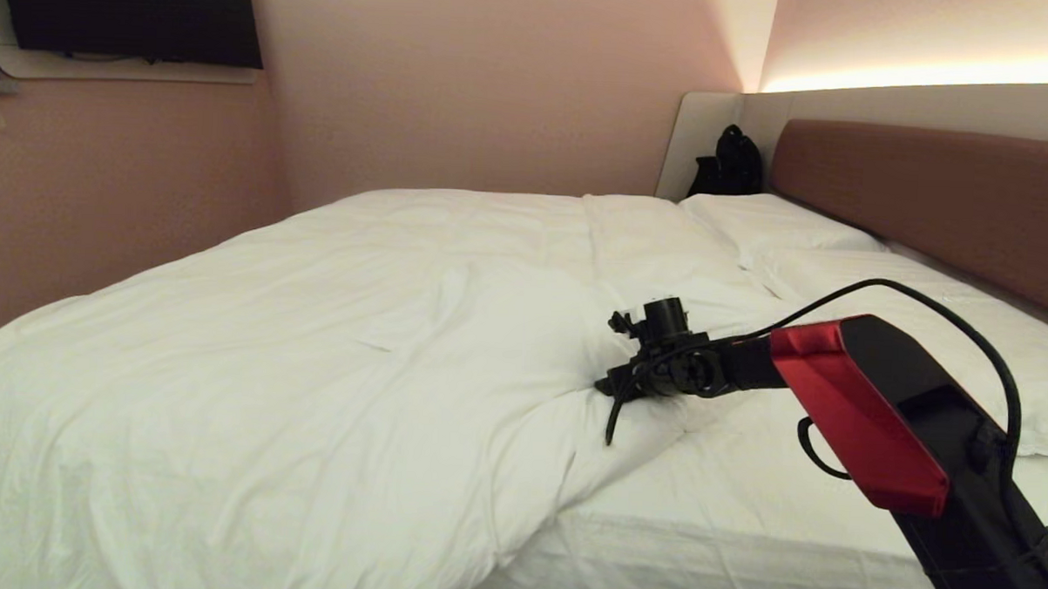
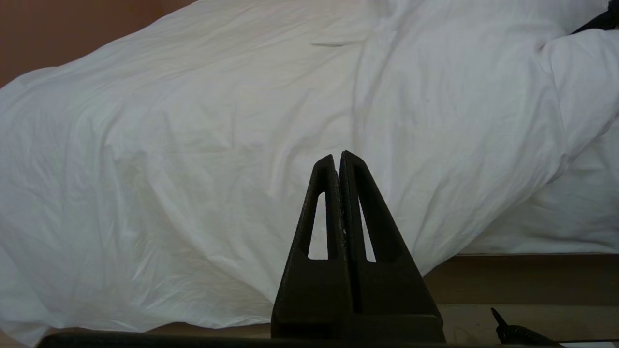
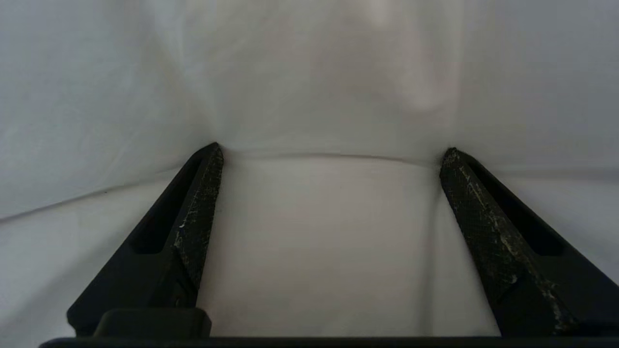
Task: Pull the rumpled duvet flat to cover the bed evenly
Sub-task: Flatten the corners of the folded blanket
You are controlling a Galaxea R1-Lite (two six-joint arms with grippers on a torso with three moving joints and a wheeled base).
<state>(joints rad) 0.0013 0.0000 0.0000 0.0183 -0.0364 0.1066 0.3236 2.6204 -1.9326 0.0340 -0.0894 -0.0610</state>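
Pink-walled room, duvet (image 1: 313,339) bunched toward bed's (image 1: 743,511) foot, right gripper (image 3: 331,154) jaws wide, empty, left gripper (image 2: 337,162) closed.

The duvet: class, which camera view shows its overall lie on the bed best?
The head view: the duvet shows whole, stopping short of the pillows. Left wrist view shows only its near side; right wrist view only cloth between open fingers.

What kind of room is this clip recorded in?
Probably a hotel-style bedroom: a wide bed with white duvet and pillows, a padded brown headboard, and a wall-mounted TV.
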